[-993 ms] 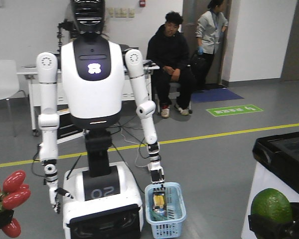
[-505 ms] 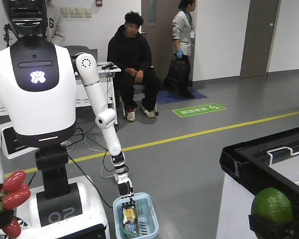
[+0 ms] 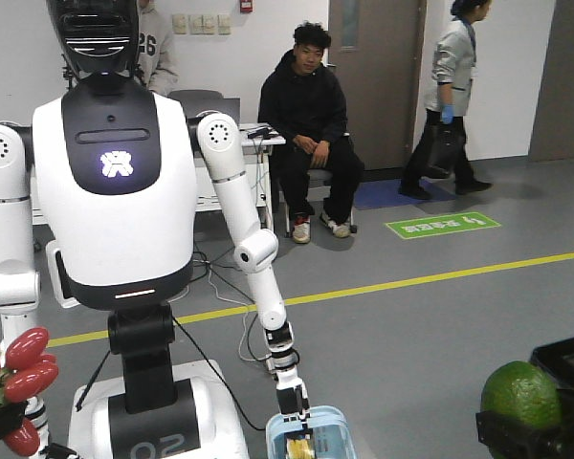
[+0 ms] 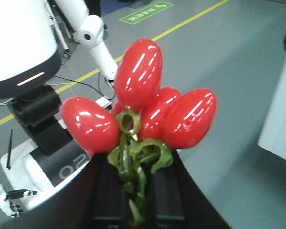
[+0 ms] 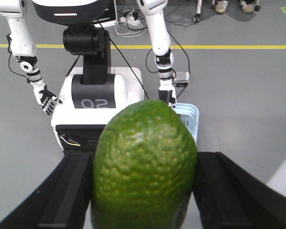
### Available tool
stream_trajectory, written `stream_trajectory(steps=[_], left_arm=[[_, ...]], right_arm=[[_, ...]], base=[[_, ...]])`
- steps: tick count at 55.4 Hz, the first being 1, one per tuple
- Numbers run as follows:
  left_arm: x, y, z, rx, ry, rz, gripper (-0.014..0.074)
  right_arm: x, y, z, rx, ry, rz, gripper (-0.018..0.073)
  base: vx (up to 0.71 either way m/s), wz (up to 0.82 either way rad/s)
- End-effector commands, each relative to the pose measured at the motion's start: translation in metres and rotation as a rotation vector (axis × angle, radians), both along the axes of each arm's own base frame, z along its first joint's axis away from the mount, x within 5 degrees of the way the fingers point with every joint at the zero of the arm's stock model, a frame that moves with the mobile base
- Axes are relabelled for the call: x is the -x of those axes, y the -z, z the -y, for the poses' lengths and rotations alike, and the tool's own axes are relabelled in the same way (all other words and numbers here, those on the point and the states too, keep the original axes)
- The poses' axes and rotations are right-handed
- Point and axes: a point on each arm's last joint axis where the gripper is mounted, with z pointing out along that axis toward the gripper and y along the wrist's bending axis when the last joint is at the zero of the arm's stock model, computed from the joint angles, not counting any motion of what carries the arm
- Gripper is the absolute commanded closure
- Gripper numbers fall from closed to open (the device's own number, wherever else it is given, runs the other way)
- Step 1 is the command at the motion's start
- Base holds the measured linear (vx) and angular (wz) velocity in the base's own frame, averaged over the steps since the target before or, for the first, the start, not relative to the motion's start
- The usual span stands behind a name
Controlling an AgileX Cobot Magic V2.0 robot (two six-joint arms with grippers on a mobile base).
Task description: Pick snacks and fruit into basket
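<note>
A cluster of glossy red oblong fruit (image 4: 143,109) with a green stem is held in my left gripper (image 4: 136,200), which is shut on the stem. In the front view the cluster (image 3: 14,378) sits at the lower left edge. My right gripper (image 5: 143,191) is shut on a bumpy dark-green avocado-like fruit (image 5: 143,167), seen at the lower right of the front view (image 3: 521,394). A pale blue basket (image 3: 335,416) hangs low from a white humanoid robot's hand, ahead of both grippers; its wall (image 5: 189,117) shows behind the avocado. Something yellow lies inside. The snacks are out of view.
The white humanoid robot (image 3: 124,239), base marked 02, stands close in front. A seated person in black (image 3: 311,124) and a walking person (image 3: 454,96) are behind it. A yellow floor line (image 3: 440,277) crosses the grey floor. A black-rimmed edge (image 3: 564,359) shows at the right.
The front view has swung: the humanoid and its basket shifted right in frame, and the black-rimmed table slid nearly out on the right. Both fruits stay held as before.
</note>
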Motion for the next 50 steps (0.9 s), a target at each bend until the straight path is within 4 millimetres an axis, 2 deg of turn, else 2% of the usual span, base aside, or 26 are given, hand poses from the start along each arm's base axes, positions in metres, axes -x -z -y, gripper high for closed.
stream_trajectory(steps=[1, 50], left_arm=[[-0.0006, -0.0122, -0.0018, 0.03, -0.034, 0.054, 0.0602], [-0.0006, -0.0122, -0.0018, 0.03, -0.034, 0.054, 0.0602]], right_arm=[[-0.0013, -0.0208, 0.0006, -0.036, 0.007, 0.132, 0.0568], [-0.0013, -0.0208, 0.0006, -0.036, 0.007, 0.132, 0.0568]], base=[[0.31, 0.24], [0.24, 0.24]])
